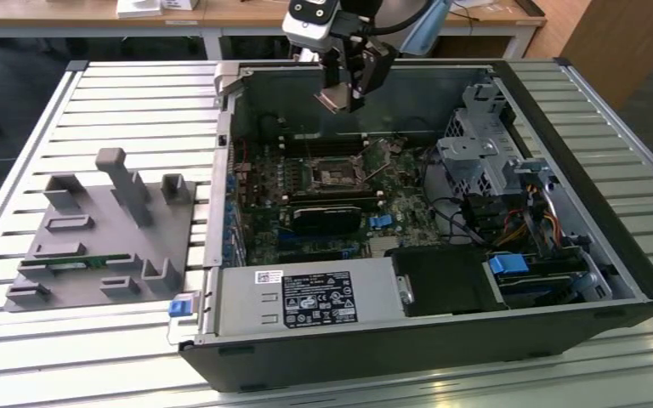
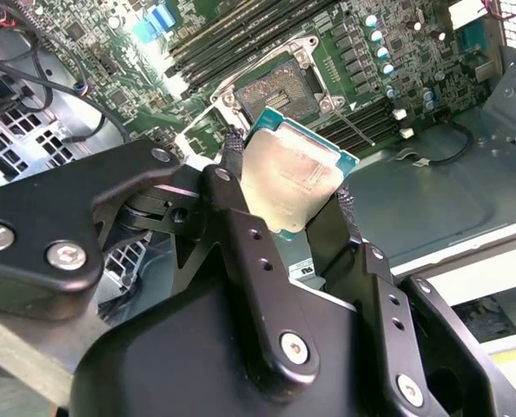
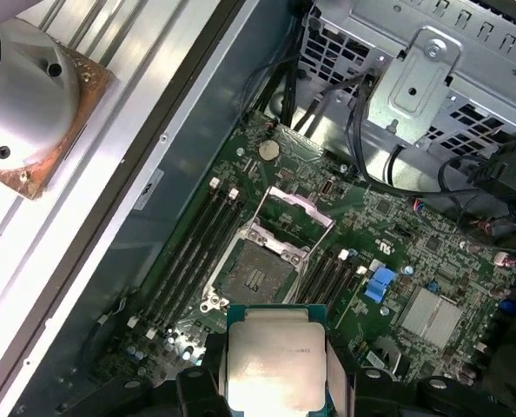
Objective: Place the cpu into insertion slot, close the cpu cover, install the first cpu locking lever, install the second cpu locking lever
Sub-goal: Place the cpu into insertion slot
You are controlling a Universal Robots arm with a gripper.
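My gripper (image 1: 343, 100) hangs above the open computer case, in front of its far wall, shut on the cpu (image 1: 330, 100). In both wrist views the cpu (image 2: 293, 174) (image 3: 275, 360) is a flat silver square with a teal edge, clamped by its two sides between the black fingers (image 2: 241, 208) (image 3: 340, 369). The insertion slot (image 1: 336, 177) (image 2: 282, 89) (image 3: 258, 278) lies bare on the green board, below and ahead of the chip and apart from it. The cpu cover (image 3: 297, 213) stands swung up at the slot's right edge in the exterior view.
The case sits on a slatted metal table (image 1: 133, 110). A grey fixture tray (image 1: 99, 229) lies at the exterior view's left. Inside are a black card (image 1: 326, 212), a power supply (image 1: 303, 297), a drive cage (image 1: 474, 161) and loose cables (image 1: 462, 221).
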